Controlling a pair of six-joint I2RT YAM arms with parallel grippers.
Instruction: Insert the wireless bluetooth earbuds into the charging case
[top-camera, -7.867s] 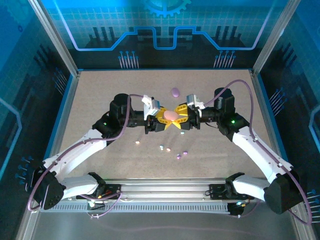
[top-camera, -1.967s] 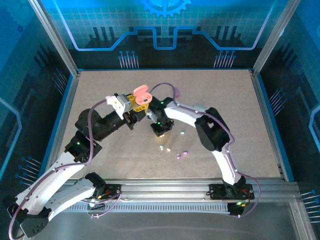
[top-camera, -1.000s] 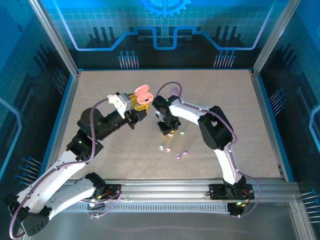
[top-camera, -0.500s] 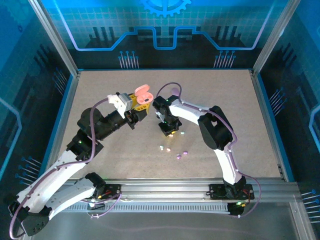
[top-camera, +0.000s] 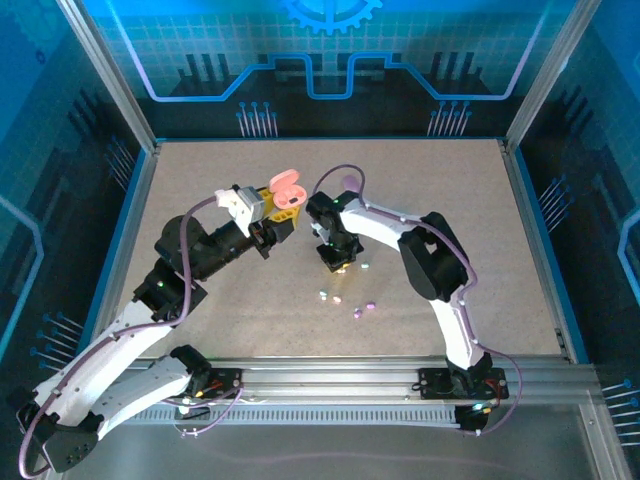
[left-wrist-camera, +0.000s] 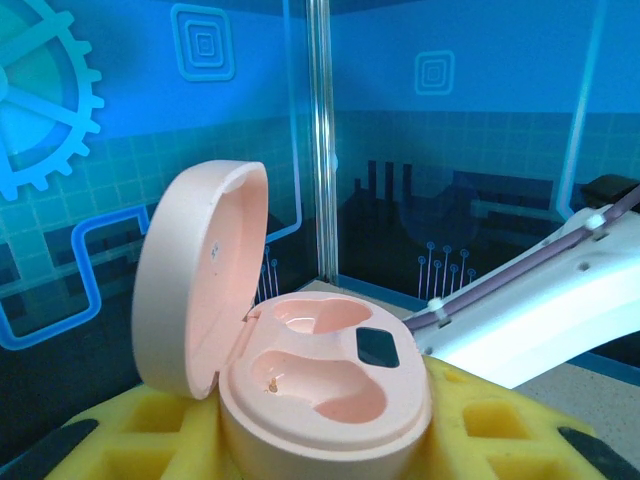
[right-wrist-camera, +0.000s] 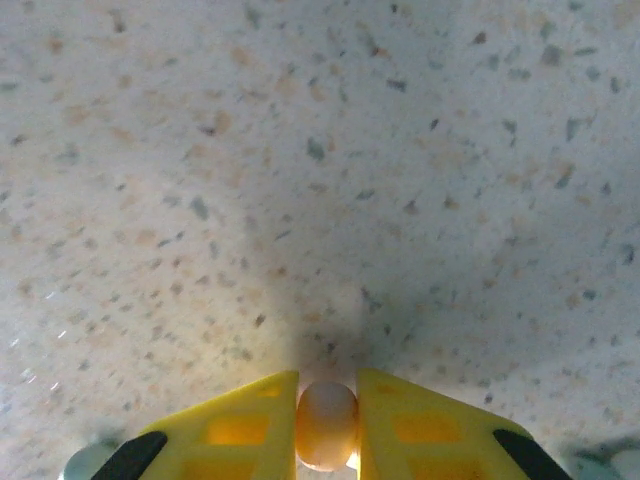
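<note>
The pink charging case (left-wrist-camera: 325, 385) sits lid-up and open between my left gripper's yellow pads (left-wrist-camera: 480, 425), with both earbud wells bare. From above, the same case (top-camera: 286, 188) shows at the tip of my left gripper (top-camera: 282, 208), raised over the table. My right gripper (right-wrist-camera: 327, 425) points straight down at the speckled tabletop and is shut on a pink-cream earbud (right-wrist-camera: 327, 422) pinched between its yellow fingers. In the top view that gripper (top-camera: 337, 262) is at table level. Several more earbuds lie loose: a mint one (top-camera: 366, 266), another mint one (top-camera: 323, 295), a cream one (top-camera: 337, 299), two purple ones (top-camera: 364, 307).
A purple oval case (top-camera: 348, 181) lies at the back behind the right arm. The right arm's white link (left-wrist-camera: 540, 310) is to the right of the held case. Blue walls and metal posts ring the table (top-camera: 200, 180).
Eight seconds ago both grippers held the closed pink case mid-table. Since then the left has carried it back-left, opened; the right dropped to the tabletop. Little has moved in the last second.
</note>
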